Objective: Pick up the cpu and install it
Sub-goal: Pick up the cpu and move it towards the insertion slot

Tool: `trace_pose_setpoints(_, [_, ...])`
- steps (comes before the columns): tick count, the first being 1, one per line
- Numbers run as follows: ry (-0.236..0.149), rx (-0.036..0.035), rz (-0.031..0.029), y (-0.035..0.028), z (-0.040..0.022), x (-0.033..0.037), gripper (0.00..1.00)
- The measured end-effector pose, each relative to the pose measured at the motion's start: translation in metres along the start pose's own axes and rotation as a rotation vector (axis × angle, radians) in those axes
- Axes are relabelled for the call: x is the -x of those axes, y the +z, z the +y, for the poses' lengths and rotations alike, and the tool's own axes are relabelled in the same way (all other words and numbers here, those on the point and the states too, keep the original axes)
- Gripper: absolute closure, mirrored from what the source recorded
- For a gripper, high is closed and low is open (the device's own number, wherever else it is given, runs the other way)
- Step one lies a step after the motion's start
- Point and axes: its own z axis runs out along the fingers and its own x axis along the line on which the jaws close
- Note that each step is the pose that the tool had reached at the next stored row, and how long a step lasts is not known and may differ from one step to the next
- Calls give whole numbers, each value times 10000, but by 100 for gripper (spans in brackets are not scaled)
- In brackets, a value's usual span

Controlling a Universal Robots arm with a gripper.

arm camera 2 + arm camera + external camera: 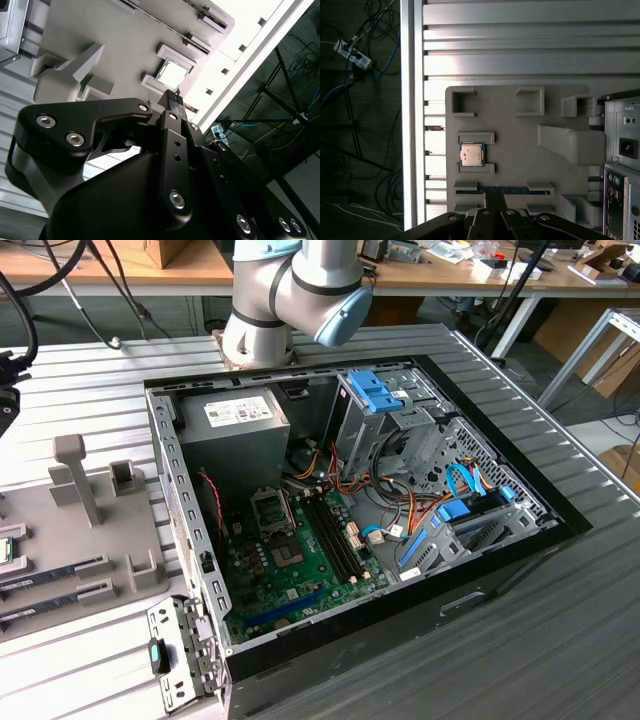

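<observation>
Black fingers (490,200), pressed together and empty, hover near the small silver-topped, green-edged square cpu (472,154) lying in its grey tray (520,142) recess: light, stiff, fragile, best pinched by opposite edges, I'd say.

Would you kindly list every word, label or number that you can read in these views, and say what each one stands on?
No text here can be read.
White label on the power supply: print too small to read.
Metal top of the cpu: markings too blurred to read.
</observation>
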Motion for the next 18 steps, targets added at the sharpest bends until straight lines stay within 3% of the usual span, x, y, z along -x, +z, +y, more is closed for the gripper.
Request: trace_pose_setpoints(18, [0,0,1,49,2,2,89])
